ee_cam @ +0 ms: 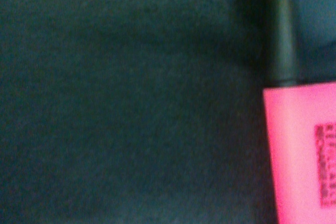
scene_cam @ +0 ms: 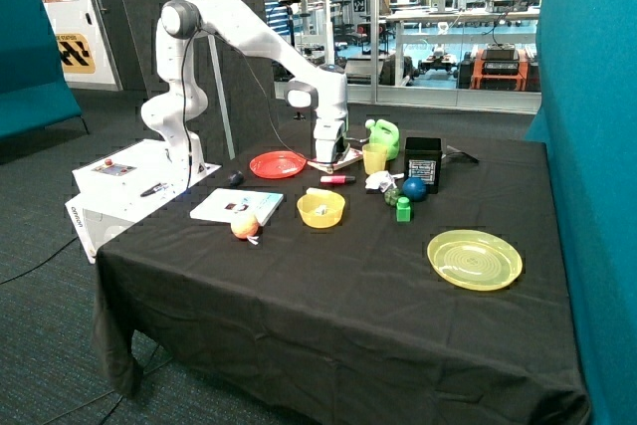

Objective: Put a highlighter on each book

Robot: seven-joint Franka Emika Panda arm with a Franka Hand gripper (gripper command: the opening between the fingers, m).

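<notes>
My end effector (scene_cam: 331,153) sits low over the pink-red book (scene_cam: 338,158) beside the red plate (scene_cam: 277,163), finger state can't tell; pink highlighter (scene_cam: 337,179) lies on the table (scene_cam: 348,286).

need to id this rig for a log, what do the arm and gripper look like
The arm is white, built of rounded tube segments with dark grey joint caps. A thin cable hangs from it. It stands on a white box base with a red button. The gripper is white beneath a white wrist.
</notes>
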